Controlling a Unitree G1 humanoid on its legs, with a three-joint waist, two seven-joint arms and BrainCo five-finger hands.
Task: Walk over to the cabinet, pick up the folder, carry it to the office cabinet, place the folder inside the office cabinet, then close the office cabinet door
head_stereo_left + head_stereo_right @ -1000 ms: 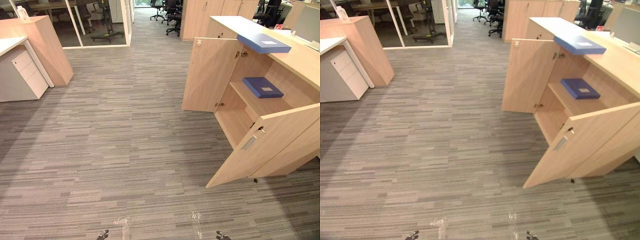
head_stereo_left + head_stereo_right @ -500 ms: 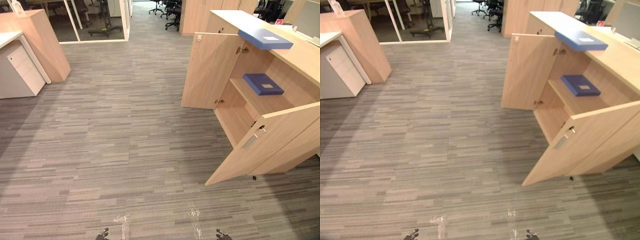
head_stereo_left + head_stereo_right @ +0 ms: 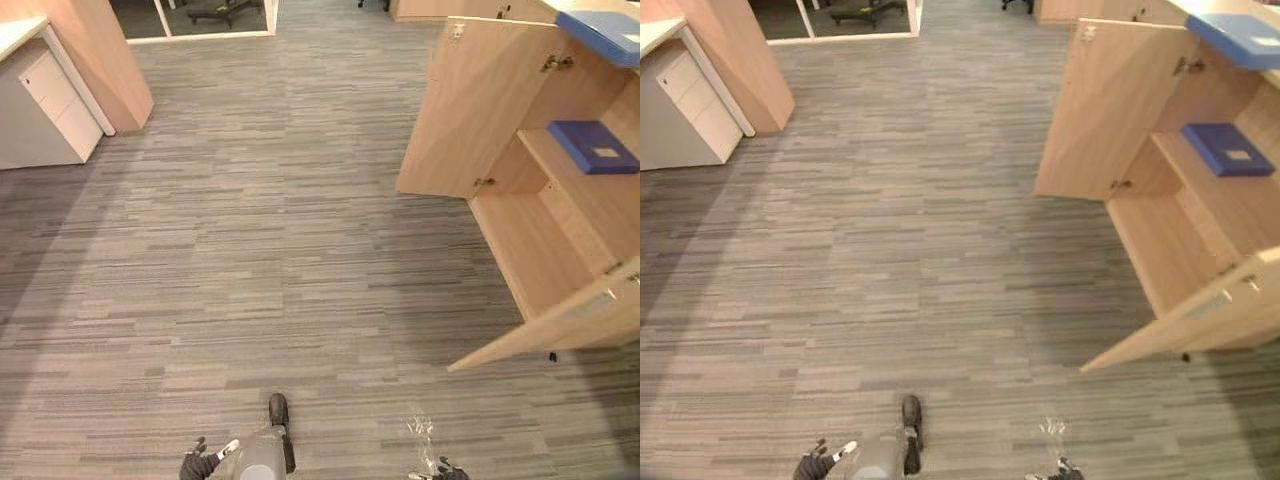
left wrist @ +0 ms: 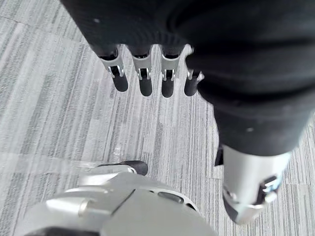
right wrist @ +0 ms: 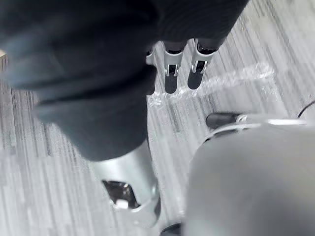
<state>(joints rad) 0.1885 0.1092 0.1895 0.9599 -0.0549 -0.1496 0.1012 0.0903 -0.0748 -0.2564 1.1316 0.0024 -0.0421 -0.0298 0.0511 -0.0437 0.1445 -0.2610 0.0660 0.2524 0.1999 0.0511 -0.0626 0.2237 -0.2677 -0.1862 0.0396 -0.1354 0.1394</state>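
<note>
Carpet [image 3: 250, 250]; cabinet [image 3: 530, 250] open at right, folder [image 3: 592, 146] on shelf [image 3: 590, 195]; drawer unit [image 3: 45, 110] left.

Grey striped carpet [image 3: 260, 250] ahead of me, light and dark bands laid crosswise, wall to wall. At its far left corner there's a white drawer unit [image 3: 50, 105] tucked under a white worktop [image 3: 15, 30]. Just beside it, a light wooden panel [image 3: 100, 50] rises from the floor. Along the far edge is a white-framed glass partition [image 3: 200, 36], with a wheeled stand's base [image 3: 215, 12] showing behind it. Down near me, a pale glint [image 3: 420, 430] on the carpet.
</note>
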